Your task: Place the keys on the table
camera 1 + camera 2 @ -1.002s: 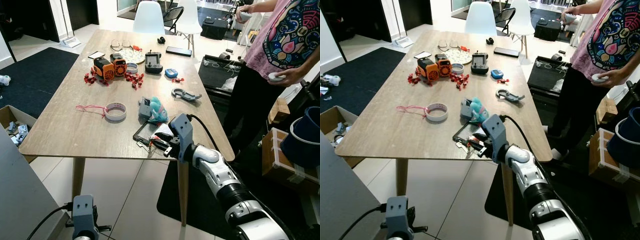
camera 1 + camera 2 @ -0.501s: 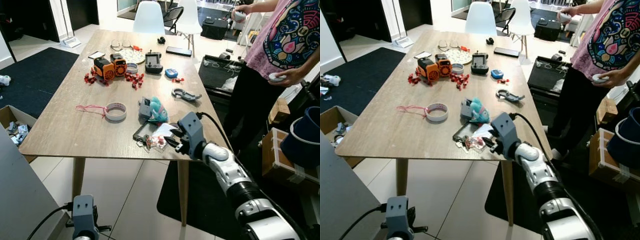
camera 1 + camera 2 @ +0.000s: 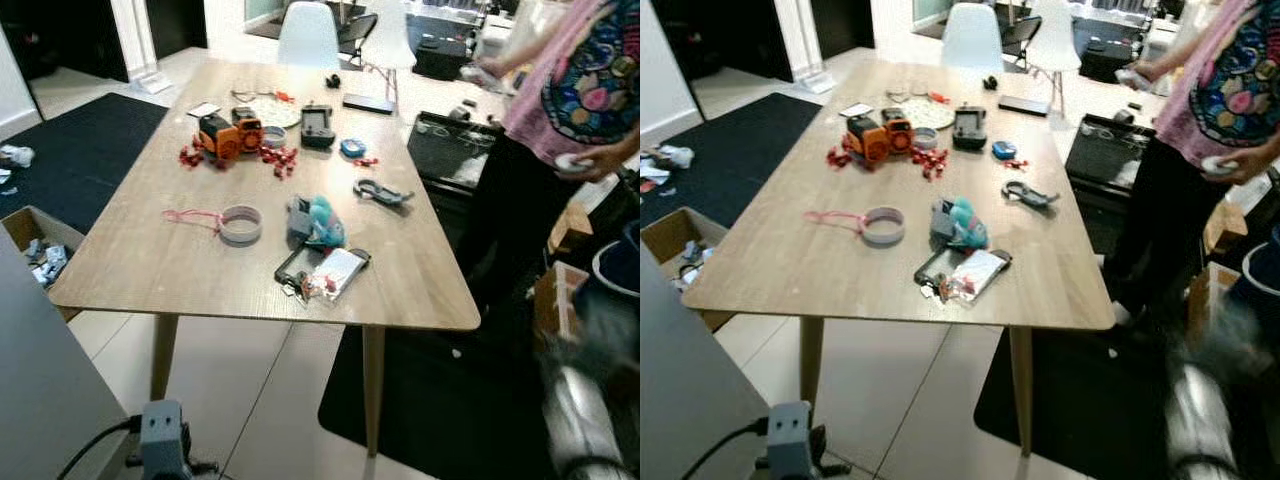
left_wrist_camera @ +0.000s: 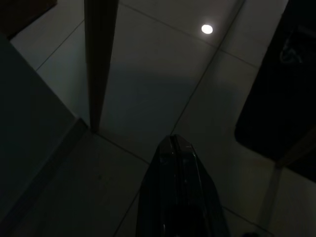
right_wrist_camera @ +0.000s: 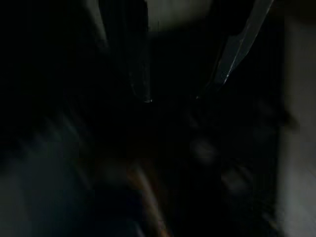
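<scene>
eye views: bright, even daylight, slightly soft | lower right corner motion-blurred | wrist views: very dark, right smeared

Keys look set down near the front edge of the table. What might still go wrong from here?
1. The keys lie close to the table's near edge; a bump might knock them off.
2. They rest against a phone and a shiny packet, so they may slide.
3. The blurred right arm is beside a person; contact is possible.

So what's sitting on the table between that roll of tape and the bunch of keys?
Nothing. In the left eye view the wood between the tape roll and the keys is bare table; the teal plush toy sits further right.
</scene>
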You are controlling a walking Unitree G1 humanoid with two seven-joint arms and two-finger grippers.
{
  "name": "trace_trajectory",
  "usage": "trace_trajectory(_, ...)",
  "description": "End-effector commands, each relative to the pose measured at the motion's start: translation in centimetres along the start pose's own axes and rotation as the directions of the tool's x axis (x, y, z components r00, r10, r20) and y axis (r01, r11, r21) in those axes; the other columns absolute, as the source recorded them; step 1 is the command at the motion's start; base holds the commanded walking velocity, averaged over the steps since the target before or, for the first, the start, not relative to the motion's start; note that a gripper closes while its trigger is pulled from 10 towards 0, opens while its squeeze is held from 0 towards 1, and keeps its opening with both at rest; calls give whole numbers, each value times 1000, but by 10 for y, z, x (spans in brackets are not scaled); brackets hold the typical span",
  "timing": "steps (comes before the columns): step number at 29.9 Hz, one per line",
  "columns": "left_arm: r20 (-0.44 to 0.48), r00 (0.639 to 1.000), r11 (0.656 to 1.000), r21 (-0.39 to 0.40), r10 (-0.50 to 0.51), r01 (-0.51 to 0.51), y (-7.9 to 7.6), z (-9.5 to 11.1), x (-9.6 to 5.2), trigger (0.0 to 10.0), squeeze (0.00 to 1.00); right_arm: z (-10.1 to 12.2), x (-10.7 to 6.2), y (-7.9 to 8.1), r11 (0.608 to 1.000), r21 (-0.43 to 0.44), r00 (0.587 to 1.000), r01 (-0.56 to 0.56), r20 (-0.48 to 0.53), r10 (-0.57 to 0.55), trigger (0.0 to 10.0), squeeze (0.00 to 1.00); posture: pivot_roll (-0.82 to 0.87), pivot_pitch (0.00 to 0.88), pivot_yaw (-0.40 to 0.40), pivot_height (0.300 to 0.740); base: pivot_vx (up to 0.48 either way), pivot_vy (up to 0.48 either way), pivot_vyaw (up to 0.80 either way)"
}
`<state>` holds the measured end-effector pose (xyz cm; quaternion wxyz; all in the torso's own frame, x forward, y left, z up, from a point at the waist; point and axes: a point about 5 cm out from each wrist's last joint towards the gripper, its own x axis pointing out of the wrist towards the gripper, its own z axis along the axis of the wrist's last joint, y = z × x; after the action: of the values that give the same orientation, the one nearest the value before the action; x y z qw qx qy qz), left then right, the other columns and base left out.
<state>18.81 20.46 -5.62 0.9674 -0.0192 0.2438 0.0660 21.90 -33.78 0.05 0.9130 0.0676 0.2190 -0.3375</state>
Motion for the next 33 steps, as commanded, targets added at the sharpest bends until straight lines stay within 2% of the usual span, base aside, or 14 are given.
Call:
trace_trajectory(1,-28,1000,1000,9,7,-6,5,-4,-2,10000,0,-38,-11,6,995,-56,981,-82,-181,70,10000,0,46,47,-55,740,0,0,0)
trace_trajectory(3,-37,999,1000,14,5,-4,6,-5,-2,10000,0,-73,-26,13,968,-151,927,-202,-349,139,10000,0,43,47,-51,740,0,0,0)
trace_trajectory(4,-37,999,1000,14,5,-4,6,-5,-2,10000,0,-73,-26,13,968,-151,927,-202,-349,139,10000,0,43,47,-51,740,0,0,0)
trace_trajectory(5,-43,999,1000,18,3,-2,6,-5,-2,10000,0,-88,-35,18,942,-196,895,-271,-411,172,10000,0,41,47,-48,740,0,0,0)
trace_trajectory(8,-50,999,1000,20,1,0,5,-5,-1,10000,0,-112,-52,34,875,-262,838,-408,-488,245,10000,0,40,47,-44,740,0,0,0)
trace_trajectory(9,-50,999,1000,20,1,0,5,-5,-1,10000,0,-112,-52,34,875,-262,838,-408,-488,245,10000,0,40,47,-44,740,0,0,0)
trace_trajectory(11,-52,999,1000,17,-5,6,2,-5,0,10000,0,-121,-61,53,829,-282,810,-483,-503,301,10000,0,45,47,-46,740,0,0,0)
trace_trajectory(12,-52,999,1000,17,-5,6,2,-5,0,10000,0,-121,-61,53,829,-282,810,-483,-503,301,10000,0,45,47,-46,740,0,0,0)
trace_trajectory(15,-62,998,1000,9,-11,12,-1,-5,1,10000,0,-122,-66,76,774,-301,782,-557,-503,368,10000,0,45,48,-47,740,0,0,0)
trace_trajectory(18,-63,998,1000,9,-13,13,-2,-6,1,10000,0,-122,-67,81,751,-306,769,-586,-504,394,10000,0,48,47,-49,740,0,0,0)
trace_trajectory(19,-67,998,1000,8,-12,13,-2,-6,1,10000,0,-120,-69,92,713,-303,743,-632,-497,448,10000,0,50,48,-50,740,0,0,0)
trace_trajectory(23,-72,997,1000,9,-12,12,-2,-7,1,10000,0,-119,-70,96,692,-304,730,-655,-492,474,10000,0,49,47,-49,740,0,0,0)
trace_trajectory(28,-92,996,1000,4,-19,20,-3,-9,0,10000,0,-117,-69,97,715,-286,743,-638,-472,474,10000,0,47,47,-48,740,0,0,0)
trace_trajectory(33,-95,995,1000,7,-20,21,-3,-9,0,10000,0,-114,-67,98,710,-302,749,-636,-464,474,10000,0,45,47,-46,740,0,0,0)
